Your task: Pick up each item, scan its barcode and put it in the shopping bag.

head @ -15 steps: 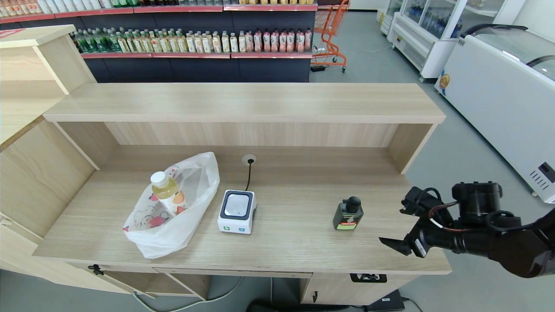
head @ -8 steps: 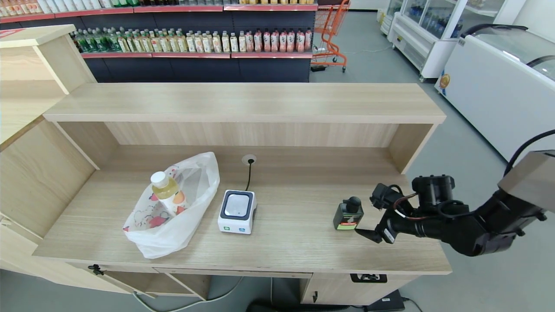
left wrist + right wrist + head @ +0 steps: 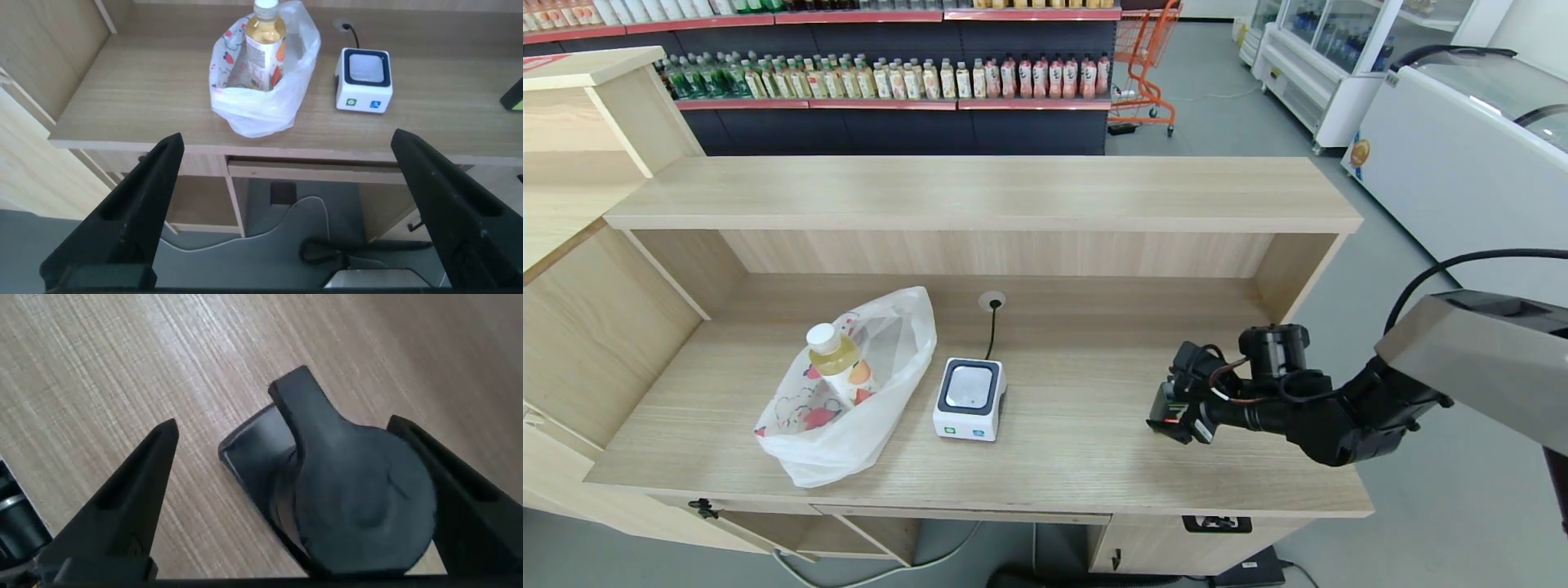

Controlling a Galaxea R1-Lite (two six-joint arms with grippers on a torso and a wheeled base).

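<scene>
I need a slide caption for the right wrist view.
Open right end effector straddles the dark pump bottle on the wooden counter.

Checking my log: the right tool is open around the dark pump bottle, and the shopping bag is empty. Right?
No: the head view shows a drink bottle in the shopping bag. The right tool is open around the dark pump bottle.

You have a wooden counter (image 3: 1078, 465) bearing, left to right in the head view: a white plastic bag (image 3: 829, 445), a scanner (image 3: 969, 398) just beside it, and a dark bottle (image 3: 351, 498) well apart
</scene>
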